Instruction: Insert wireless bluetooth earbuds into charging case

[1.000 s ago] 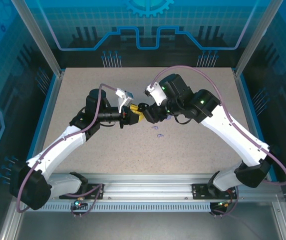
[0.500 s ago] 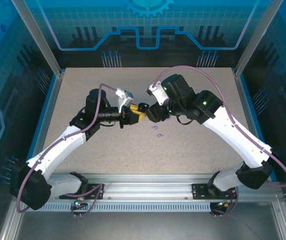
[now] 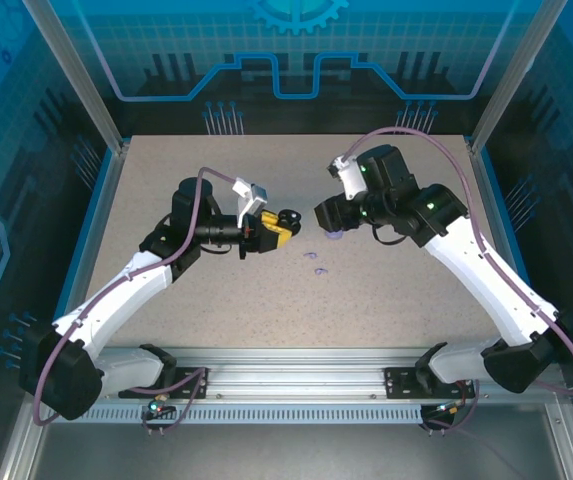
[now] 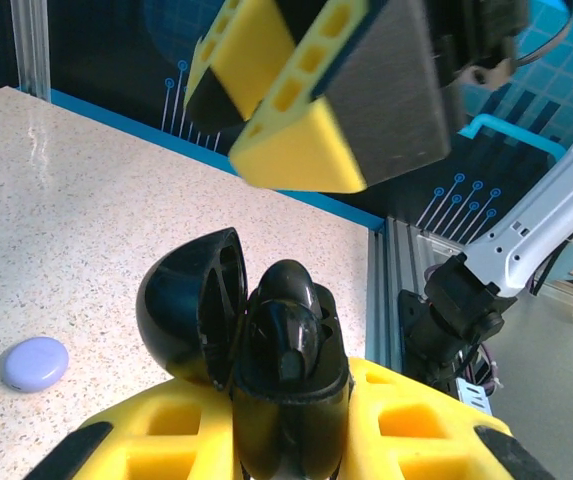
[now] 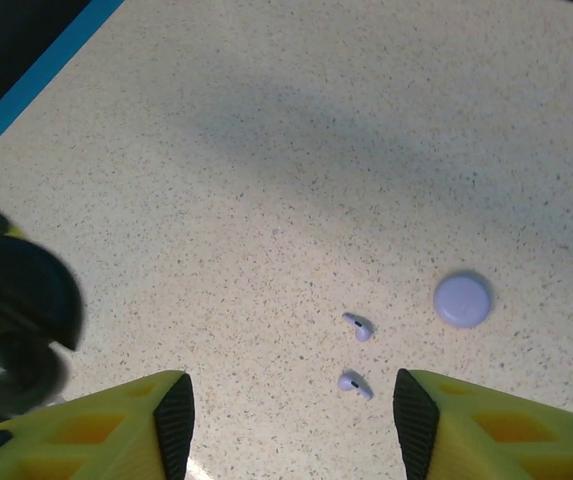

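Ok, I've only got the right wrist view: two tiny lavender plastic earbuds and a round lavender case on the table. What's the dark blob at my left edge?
Observer: A glossy black charging case, clamped in the left gripper, lid hinged open.
Operator: Anything inside it?
Observer: Left wrist view shows a shiny black piece seated in it, likely an earbud; I can't tell about a second.
Operator: Is my right gripper near it?
Observer: From above, the right gripper is apart from it, next to the round lavender case.

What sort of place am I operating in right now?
Probably a purpose-built robot test cell: a speckled beige tabletop, aluminium frame posts around it, and blue circuit-pattern backdrop panels behind.
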Tool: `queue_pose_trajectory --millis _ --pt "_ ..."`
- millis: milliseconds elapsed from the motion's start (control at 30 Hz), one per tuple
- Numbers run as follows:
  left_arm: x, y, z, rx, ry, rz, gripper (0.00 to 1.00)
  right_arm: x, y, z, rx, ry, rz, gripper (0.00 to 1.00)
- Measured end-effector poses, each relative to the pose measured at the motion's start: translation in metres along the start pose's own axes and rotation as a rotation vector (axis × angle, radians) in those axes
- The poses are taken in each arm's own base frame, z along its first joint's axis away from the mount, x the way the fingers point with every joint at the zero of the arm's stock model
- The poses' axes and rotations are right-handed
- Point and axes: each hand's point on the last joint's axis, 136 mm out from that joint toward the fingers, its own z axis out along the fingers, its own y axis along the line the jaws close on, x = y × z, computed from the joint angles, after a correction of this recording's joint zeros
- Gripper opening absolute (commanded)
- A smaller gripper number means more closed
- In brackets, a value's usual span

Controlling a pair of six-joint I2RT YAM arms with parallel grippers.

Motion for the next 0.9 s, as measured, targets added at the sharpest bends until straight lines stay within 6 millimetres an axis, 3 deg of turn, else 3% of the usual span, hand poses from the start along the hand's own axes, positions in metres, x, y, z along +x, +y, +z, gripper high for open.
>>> queue_pose_trajectory --millis 467,900 --pt "-0.007 -0.033 0.003 0.117 -0.004 0.069 0.19 0.011 0.018 0.035 -0.167 0.086 0.056 0.54" --pt "-0.011 -0.035 0.005 0.129 0.007 0.077 0.19 0.012 0.036 0.036 -0.245 0.092 0.021 0.54"
